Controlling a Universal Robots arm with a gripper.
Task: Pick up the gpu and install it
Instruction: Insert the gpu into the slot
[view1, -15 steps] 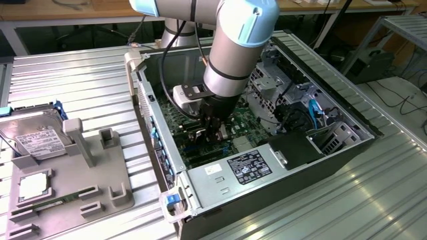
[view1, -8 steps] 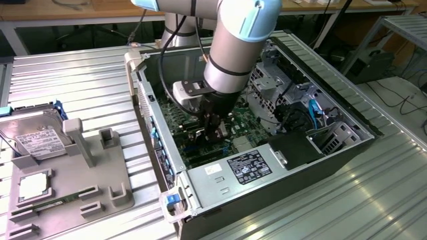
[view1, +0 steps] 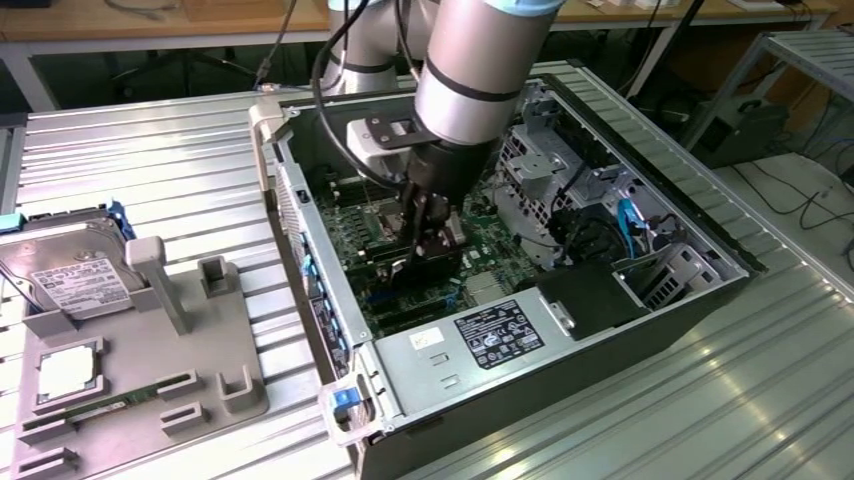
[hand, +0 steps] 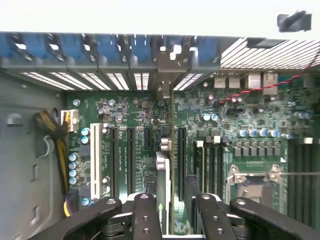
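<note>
Reaching down at centre frame into the computer case (view1: 694, 262), gripper (view1: 430, 236) clamped on the gpu (hand: 167, 165) (edge-on), long axis along the motherboard (hand: 135, 120) slots directly beneath.

white labels on hard drive (view1: 78, 283), power supply (view1: 497, 335); print unreadable

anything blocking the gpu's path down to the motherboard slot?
Nothing visible. The gripper holds the gpu edge-on, upright inside the open case, directly over the motherboard slots, its bracket end reaching the rear slot openings. Whether it touches the slot cannot be told.
</note>
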